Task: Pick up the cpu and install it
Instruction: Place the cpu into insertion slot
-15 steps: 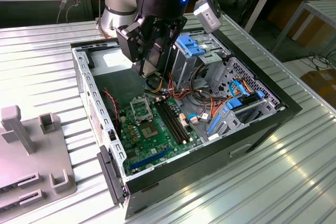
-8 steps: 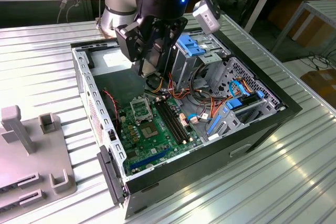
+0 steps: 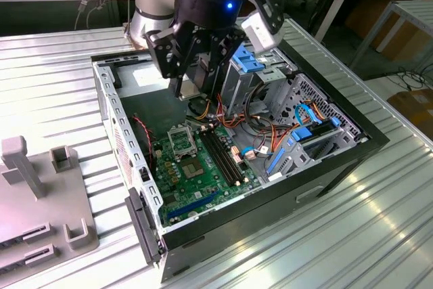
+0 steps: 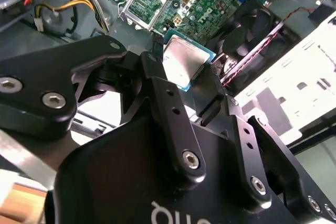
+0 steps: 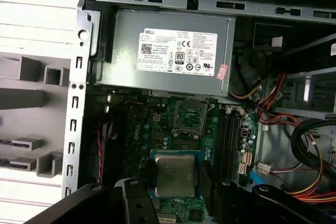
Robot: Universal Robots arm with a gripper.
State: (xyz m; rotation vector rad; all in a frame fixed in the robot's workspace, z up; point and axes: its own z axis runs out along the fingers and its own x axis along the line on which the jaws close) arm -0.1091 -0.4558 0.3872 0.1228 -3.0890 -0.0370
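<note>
- Now the fingers (image 4: 157, 77) are clenched on the cpu (image 5: 175, 174), gripping it by opposite edges above the board (image 3: 203, 174), apart from the open socket (image 5: 190, 116).
- Risk (my judgement): a tilted or offset descent could bend the socket's pins.
- A slack grip could drop the cpu onto the board.

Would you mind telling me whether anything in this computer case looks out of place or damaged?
Nothing stands out. The cpu sits flat and square in the gripper above the green motherboard, the socket looks empty and unobstructed, and the cables lie off to one side of it.
</note>
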